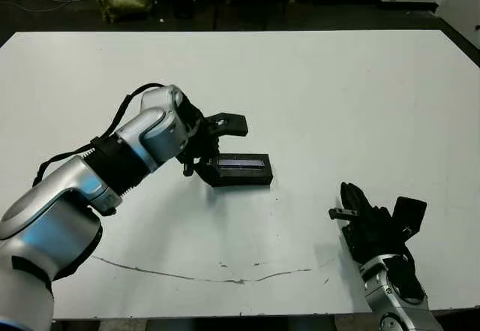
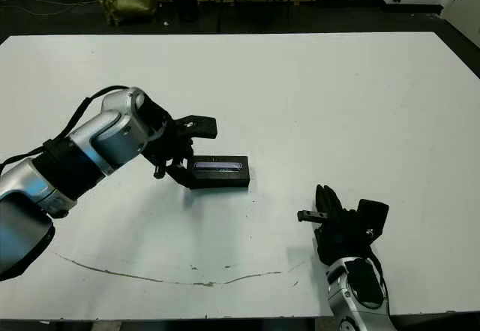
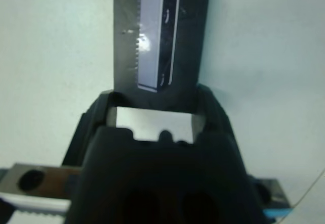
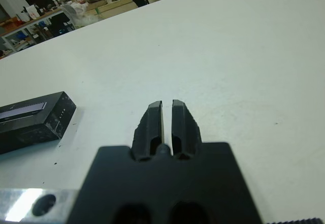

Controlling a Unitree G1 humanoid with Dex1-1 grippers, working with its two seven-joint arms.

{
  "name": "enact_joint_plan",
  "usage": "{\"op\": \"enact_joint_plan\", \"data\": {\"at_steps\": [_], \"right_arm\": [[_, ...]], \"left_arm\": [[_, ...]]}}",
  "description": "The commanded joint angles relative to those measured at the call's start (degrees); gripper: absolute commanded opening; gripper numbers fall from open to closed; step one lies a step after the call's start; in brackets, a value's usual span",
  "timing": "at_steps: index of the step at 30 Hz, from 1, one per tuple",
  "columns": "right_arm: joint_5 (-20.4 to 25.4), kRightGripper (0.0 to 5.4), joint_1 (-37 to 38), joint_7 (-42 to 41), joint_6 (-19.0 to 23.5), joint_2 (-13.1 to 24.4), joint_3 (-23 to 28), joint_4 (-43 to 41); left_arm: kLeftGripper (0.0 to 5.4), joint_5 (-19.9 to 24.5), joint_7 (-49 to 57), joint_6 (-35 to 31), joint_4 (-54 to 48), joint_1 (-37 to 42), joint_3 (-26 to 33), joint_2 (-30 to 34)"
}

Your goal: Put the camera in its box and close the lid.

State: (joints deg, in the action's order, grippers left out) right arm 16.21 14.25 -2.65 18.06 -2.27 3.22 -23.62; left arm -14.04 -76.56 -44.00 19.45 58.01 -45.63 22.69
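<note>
Lid: on the box, flat on bench.
Left gripper: spread around its end.
Right gripper: pressed together, empty.

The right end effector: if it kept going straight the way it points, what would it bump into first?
Probably nothing: ahead of the right end effector lies bare white table; the lidded box sits off to one side.

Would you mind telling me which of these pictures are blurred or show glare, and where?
Left wrist view: soft all over, pincer body a dark blur, a bright glint on the lid's pale strip. Right wrist view: the fingers up close are soft, the table sharper. Head views: sharp, evenly lit, soft shadows beside the box.
</note>
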Motion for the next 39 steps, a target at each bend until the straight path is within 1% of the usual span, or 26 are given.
{"op": "enact_joint_plan", "data": {"at_steps": [1, 4, 8, 10, 14, 17, 18, 21, 23, 27, 32, 36, 39], "right_arm": [[0.37, 0.0, 0.71, 0.34, 1.39, 0.27, 0.49, 0.6], [1.06, 0.0, 0.52, 0.2, 1.1, 0.06, 0.84, 1.18], [-0.13, 0.0, 0.79, 1.05, 1.72, 0.51, 0.1, 0.07], [0.52, 0.0, 0.79, 0.59, 1.81, 0.58, 0.31, 0.11], [-0.06, 0.0, 0.82, 0.96, 1.78, 0.67, 0.01, -0.11], [0.54, 0.0, 0.72, 0.78, 1.64, 0.37, 0.33, 0.34], [0.84, 0.0, 0.67, 0.6, 1.67, 0.35, 0.46, 0.49], [0.71, 0.0, 0.68, 0.46, 1.26, 0.41, 0.41, 0.85], [0.72, 0.0, 0.74, 0.32, 1.03, 0.42, 0.4, 0.92], [0.08, 0.0, 0.96, 1.16, 2.29, 0.54, 0.03, -0.41], [0.53, 0.0, 0.88, 0.27, 1.41, 0.64, 0.26, 0.54], [0.63, 0.0, 0.96, 0.09, 1.01, 0.45, 0.39, 0.73], [0.06, 0.0, 0.92, -0.08, 0.78, 0.8, 0.35, 0.97]], "left_arm": [[2.1, -1.59, -1.68, -0.19, 0.93, -2.81, -2.52, 2.82], [2.1, -1.28, -1.77, -1.17, 1.36, -3.04, -2.53, 2.78], [2.1, -1.21, -1.82, -2.51, 1.32, -3.29, -2.77, 2.99], [2.1, -1.11, -1.91, -3.21, 1.55, -3.4, -2.95, 3.01], [2.1, -1.19, -2.6, -0.76, 1.72, -3.85, -3.72, 3.58], [2.1, -2.02, -0.04, -1.83, 0.37, -5.03, -3.41, 3.58], [2.1, -1.92, -0.45, -0.31, 0.31, -5.08, -3.59, 3.78], [2.72, -0.88, -3.96, 11.18, 1.69, -4.89, -4.11, 4.8], [3.25, -0.68, -4.22, 16.97, 3.22, -5.37, -3.43, 4.73], [4.23, -1.58, -3.54, 21.24, 4.37, -6.24, -1.72, 4.72], [5.38, -1.84, -3.38, 22.04, 4.35, -7.74, 0.12, 4.77], [5.38, -1.92, -3.74, 22.49, 2.95, -9.92, 1.24, 5.99], [5.38, -2.64, -3.56, 21.32, 0.19, -11.75, 2.06, 7.96]]}}
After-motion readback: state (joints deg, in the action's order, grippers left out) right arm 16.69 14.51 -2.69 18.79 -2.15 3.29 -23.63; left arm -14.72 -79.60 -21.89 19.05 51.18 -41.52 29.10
